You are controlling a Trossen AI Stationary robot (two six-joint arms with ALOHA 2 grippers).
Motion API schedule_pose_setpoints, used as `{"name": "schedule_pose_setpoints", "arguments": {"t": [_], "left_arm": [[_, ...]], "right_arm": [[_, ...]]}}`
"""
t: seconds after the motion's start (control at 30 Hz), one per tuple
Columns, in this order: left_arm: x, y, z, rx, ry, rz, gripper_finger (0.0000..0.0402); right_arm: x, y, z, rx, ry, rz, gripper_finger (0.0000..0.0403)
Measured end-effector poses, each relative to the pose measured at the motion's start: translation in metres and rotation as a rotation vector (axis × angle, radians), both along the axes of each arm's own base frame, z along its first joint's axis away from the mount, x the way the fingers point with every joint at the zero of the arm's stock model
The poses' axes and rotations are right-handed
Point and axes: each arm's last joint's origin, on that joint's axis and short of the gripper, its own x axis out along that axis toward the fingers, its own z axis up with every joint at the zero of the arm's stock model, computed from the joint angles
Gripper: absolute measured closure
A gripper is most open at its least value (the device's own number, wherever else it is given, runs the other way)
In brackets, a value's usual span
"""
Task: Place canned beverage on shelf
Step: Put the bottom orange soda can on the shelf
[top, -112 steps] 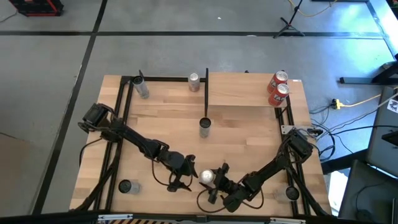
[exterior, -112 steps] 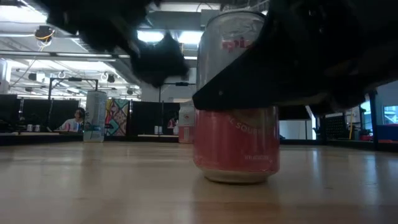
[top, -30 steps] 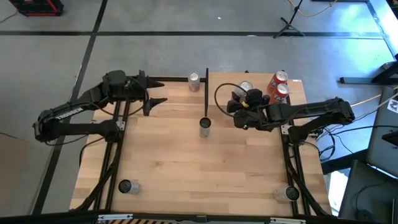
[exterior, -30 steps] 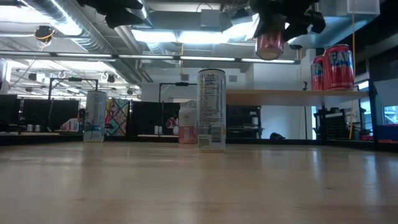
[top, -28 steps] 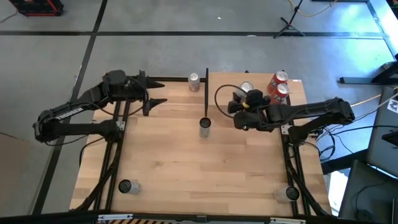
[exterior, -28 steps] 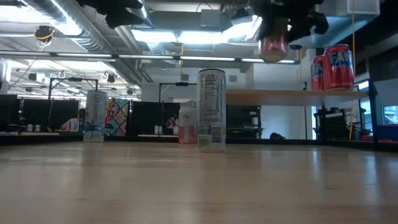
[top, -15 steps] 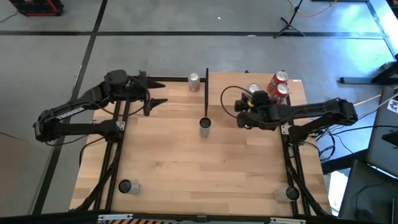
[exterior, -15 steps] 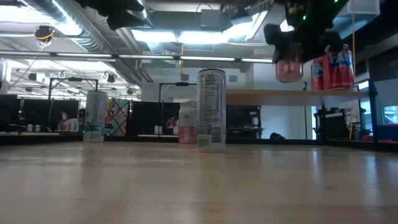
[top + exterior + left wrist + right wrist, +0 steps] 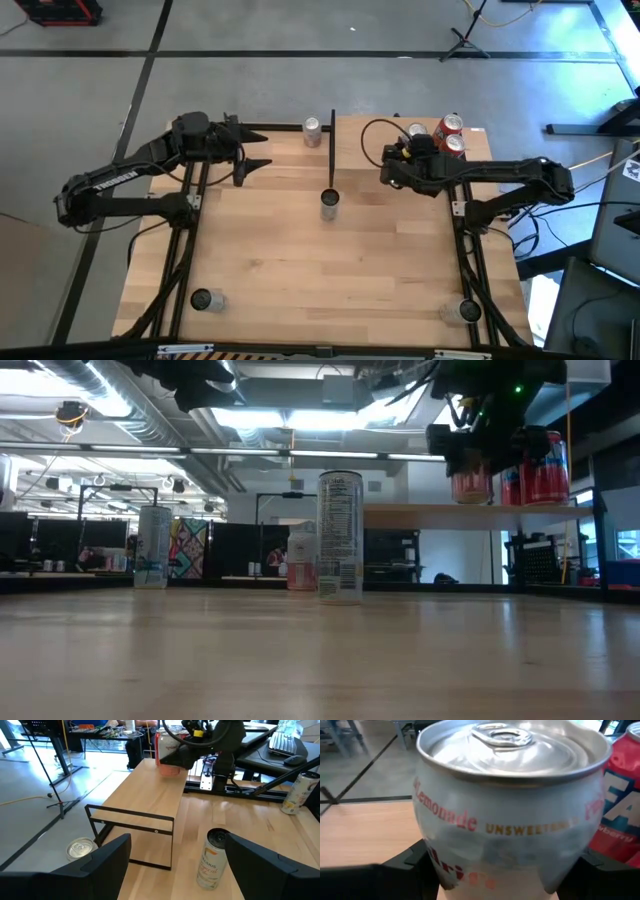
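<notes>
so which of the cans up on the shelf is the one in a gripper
The pale lemonade can, held by the right gripper beside the two red cans. Those two stand free on the shelf.

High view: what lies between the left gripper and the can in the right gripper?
High view: a silver can and a thin black post at the shelf edge.

Overhead lighting is bright and even in the high view with only faint shadows, whereas in the low view ceiling strip lights glare at upper centre, the arms read as dark silhouettes, and the near tabletop is soft and out of focus.
</notes>
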Motion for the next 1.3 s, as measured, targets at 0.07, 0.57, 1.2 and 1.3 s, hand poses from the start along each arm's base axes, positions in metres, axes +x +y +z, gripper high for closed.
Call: {"name": "schedule_pose_setpoints", "arguments": {"t": [0.07, 0.57, 1.2, 1.3], "left_arm": [[0.0, 0.0, 0.0, 0.0, 0.0, 0.0, 0.0092], [0.0, 0.0, 0.0, 0.001, 0.0, 0.0, 0.0092], [0.0, 0.0, 0.0, 0.001, -0.001, 0.001, 0.0092], [0.0, 0.0, 0.0, 0.001, -0.001, 0.003, 0.0092]], "right_arm": [[-0.001, -0.004, 0.0, 0.002, 0.003, -0.016, 0.0136], [0.0, -0.012, -0.002, 0.01, -0.01, -0.044, 0.0136], [0.038, -0.017, -0.006, 0.11, 0.025, 0.253, 0.0136], [0.042, -0.017, -0.005, 0.109, 0.004, 0.279, 0.0125]]}}
